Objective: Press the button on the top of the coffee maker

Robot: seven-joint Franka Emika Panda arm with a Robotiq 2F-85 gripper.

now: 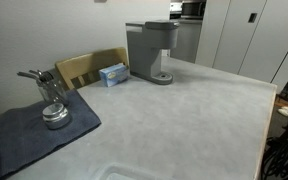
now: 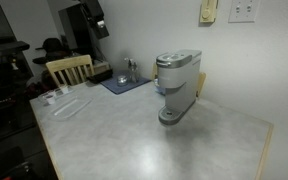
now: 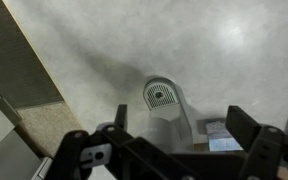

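Gripper (image 3: 176, 112) spread wide, empty, above the counter (image 1: 184, 120). Coffee maker (image 1: 151, 50) at 12 o'clock on it in an exterior view, centred under the gripper in wrist view. Rigid plastic, probably light and tippy: no grasp, push straight down on top

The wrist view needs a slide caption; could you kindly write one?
Open gripper hovers above the grey coffee maker, its round drip tray visible below.

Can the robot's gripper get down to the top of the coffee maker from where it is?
Probably yes. In the wrist view the open gripper hangs above the coffee maker and looks down on it between its fingers. Nothing seems to sit in between, so the way down looks free.
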